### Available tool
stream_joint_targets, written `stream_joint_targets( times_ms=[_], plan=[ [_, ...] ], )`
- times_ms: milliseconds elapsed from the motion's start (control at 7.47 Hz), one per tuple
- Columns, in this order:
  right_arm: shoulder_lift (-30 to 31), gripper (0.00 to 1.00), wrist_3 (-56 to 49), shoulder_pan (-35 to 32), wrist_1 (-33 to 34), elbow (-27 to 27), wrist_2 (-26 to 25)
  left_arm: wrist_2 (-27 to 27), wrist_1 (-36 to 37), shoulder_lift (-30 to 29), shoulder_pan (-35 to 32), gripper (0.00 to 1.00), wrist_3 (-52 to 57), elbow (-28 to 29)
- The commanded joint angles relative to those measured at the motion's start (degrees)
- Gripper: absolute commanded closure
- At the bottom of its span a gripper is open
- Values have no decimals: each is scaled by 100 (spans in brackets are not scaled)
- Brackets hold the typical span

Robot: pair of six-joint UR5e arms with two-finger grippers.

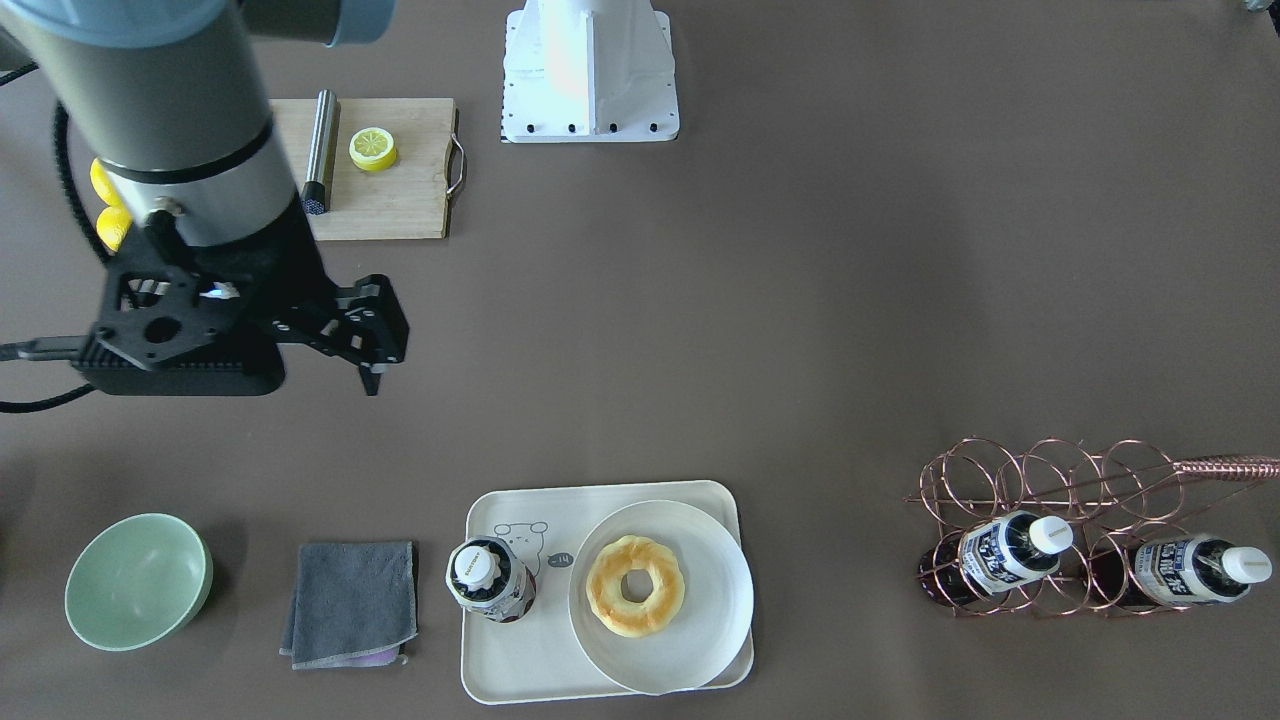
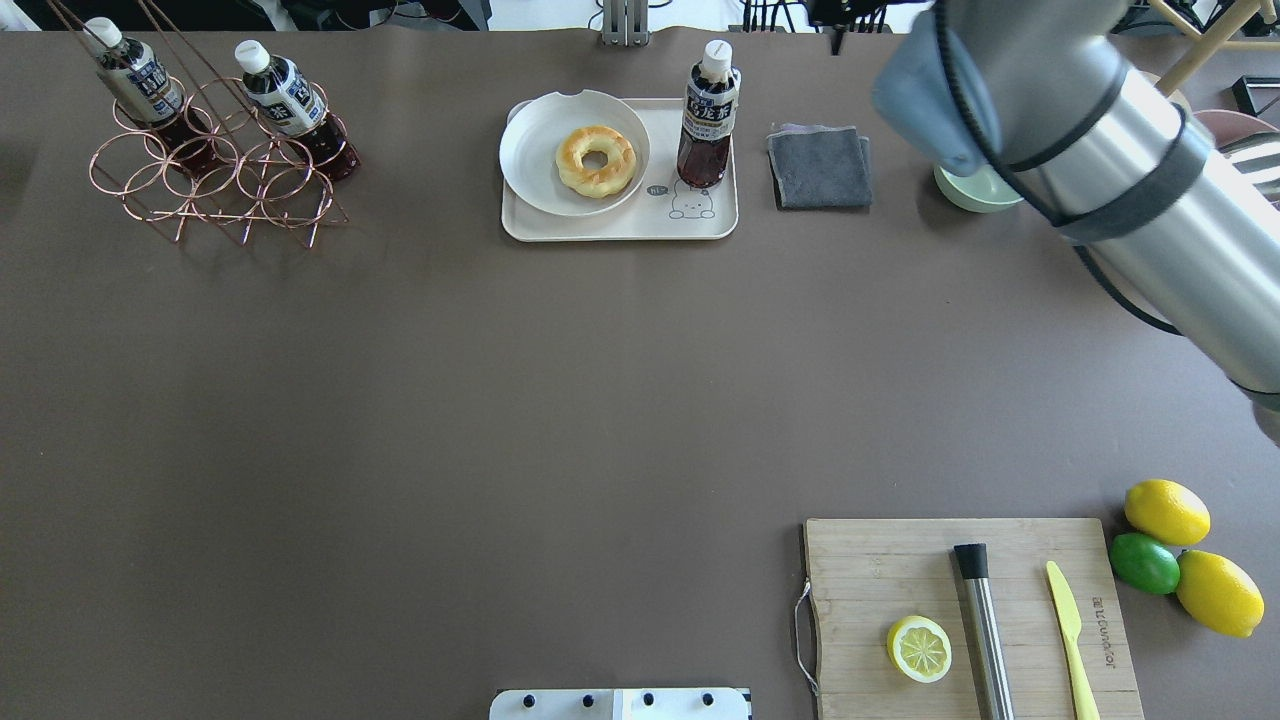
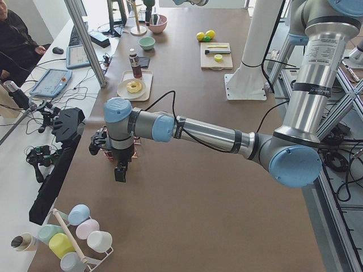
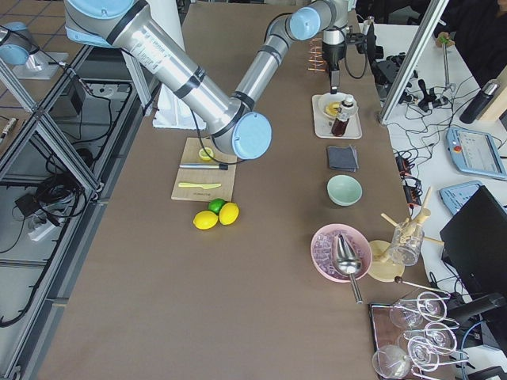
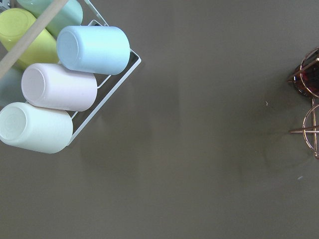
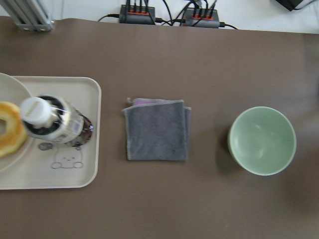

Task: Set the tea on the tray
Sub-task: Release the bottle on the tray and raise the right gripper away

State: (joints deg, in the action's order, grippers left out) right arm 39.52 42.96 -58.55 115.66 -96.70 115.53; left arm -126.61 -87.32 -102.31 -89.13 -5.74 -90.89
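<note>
The tea point(image 1: 490, 580) is a small bottle of red-brown drink with a white cap. It stands upright on the cream tray point(image 1: 520, 660), at the bear-drawing end, and also shows in the overhead view point(image 2: 708, 125) and the right wrist view point(image 6: 52, 122). My right gripper point(image 1: 372, 385) hangs above the table on the robot's side of the tray, clear of the bottle and empty. It is open. My left gripper point(image 3: 120, 173) is far off near the table's left end. It is open.
A white plate point(image 1: 700, 620) with a doughnut fills the tray's other half. A grey cloth point(image 1: 352, 600) and a green bowl point(image 1: 137, 580) lie beside the tray. Two alike bottles point(image 1: 1010, 550) lie in a copper wire rack point(image 1: 1050, 470). A cutting board point(image 1: 400, 200) is near the base.
</note>
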Motion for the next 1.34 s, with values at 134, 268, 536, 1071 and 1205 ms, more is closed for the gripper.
stream_joint_targets(
  times_ms=[134,268,536,1071,1205],
  plan=[
    [2518,0,-3294,-1435,406,-402,-557,-4,4,9,-26,2,29,-104],
    [3361,0,-3956,-1953,-257,-368,-244,-4,13,-8,-26,2,29,-96],
    [4710,0,-4033,-2824,-2100,8,494,-213,5,-8,-26,2,29,-105],
    [4960,0,-4463,-3329,-2558,679,1543,-461,22,-17,-17,2,29,-78],
    [4960,0,-4463,-3355,-2558,679,1604,-461,40,-17,-17,2,29,-78]
  ],
)
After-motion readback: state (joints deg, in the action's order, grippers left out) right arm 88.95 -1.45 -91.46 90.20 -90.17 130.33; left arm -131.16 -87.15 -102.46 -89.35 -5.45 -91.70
